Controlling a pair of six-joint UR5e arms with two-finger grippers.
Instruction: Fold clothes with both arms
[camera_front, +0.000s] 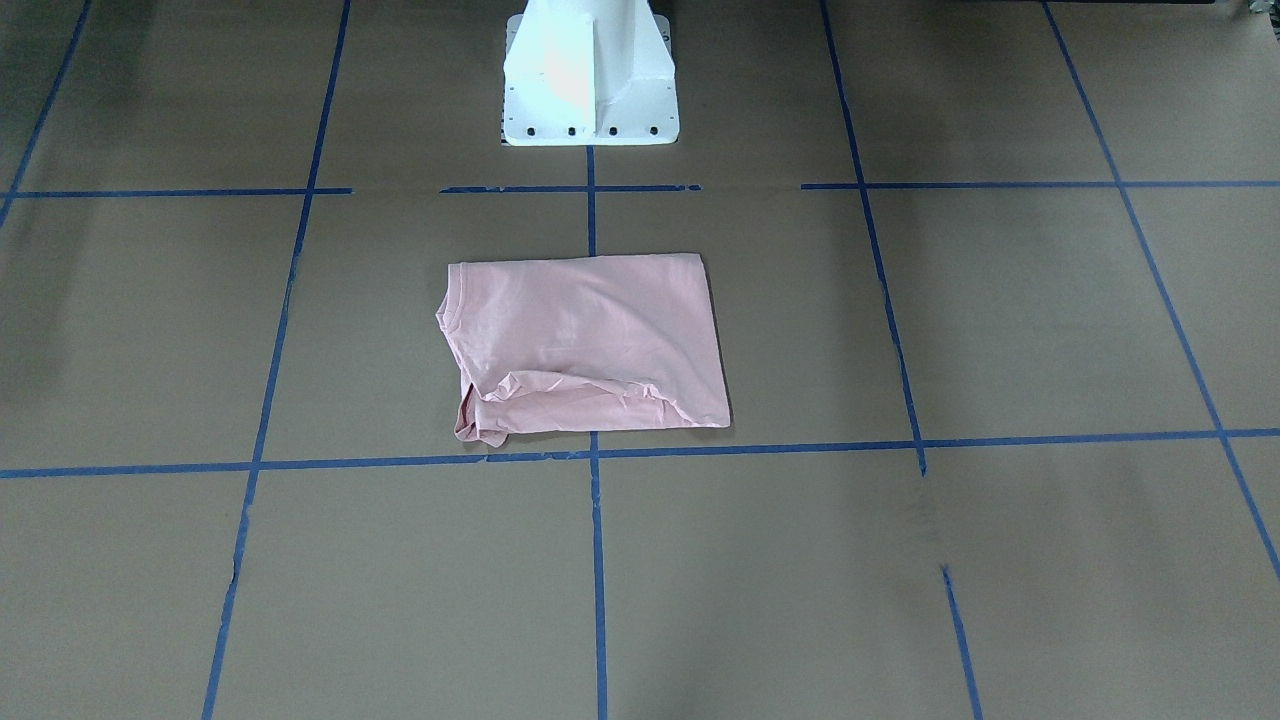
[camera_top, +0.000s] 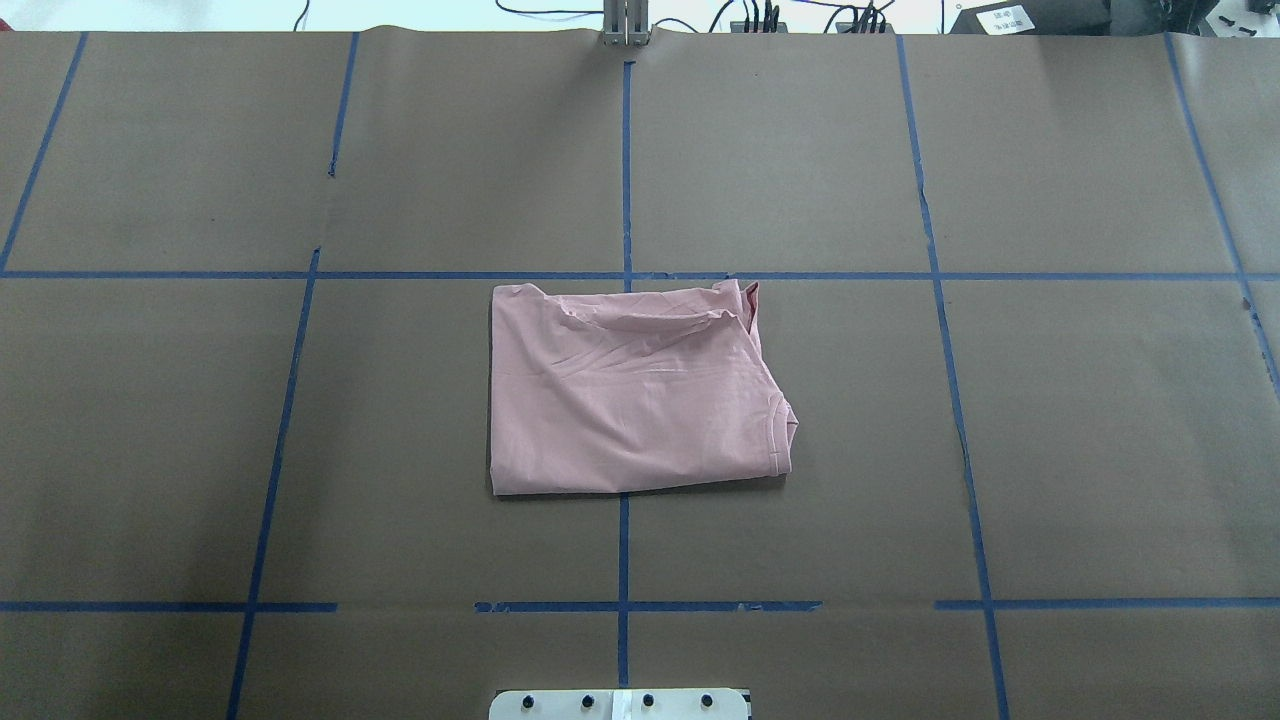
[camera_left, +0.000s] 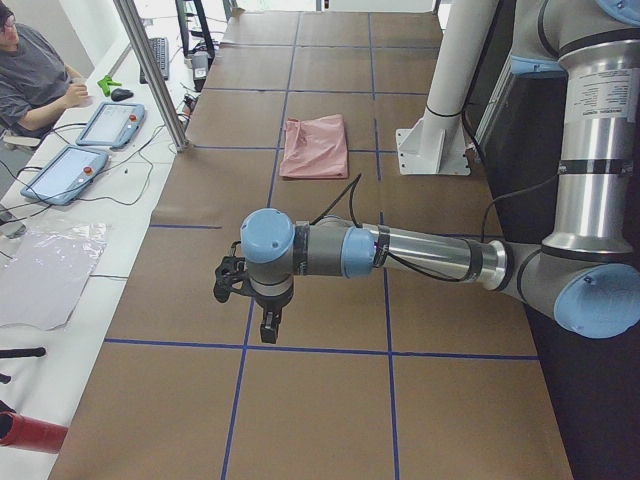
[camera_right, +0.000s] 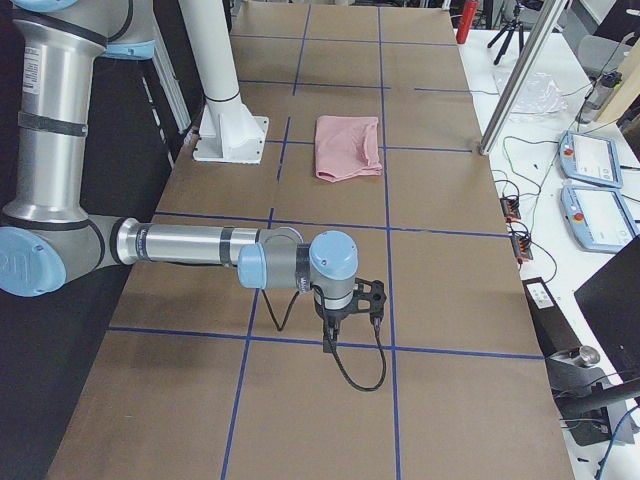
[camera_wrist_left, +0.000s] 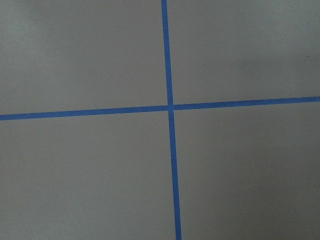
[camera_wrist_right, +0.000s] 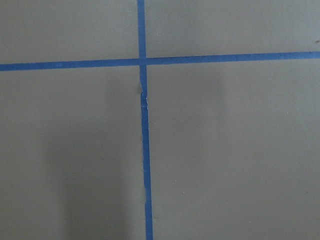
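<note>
Jaws well off, T-shirt (camera_top: 635, 390) straddling tape line (camera_top: 626, 160)

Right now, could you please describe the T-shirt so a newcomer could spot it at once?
Start at the brown table gridded with blue tape, then find the white pedestal base. Just in front lies the T-shirt, a folded pale pink rectangle, the only pink thing there.

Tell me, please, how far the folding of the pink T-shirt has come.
Done: the T-shirt lies folded into a compact rectangle near the pedestal. In hand: nothing; the left claw and right claw hang over opposite ends of the table, away from it. Left: perhaps tidying the rumpled far edge.
</note>
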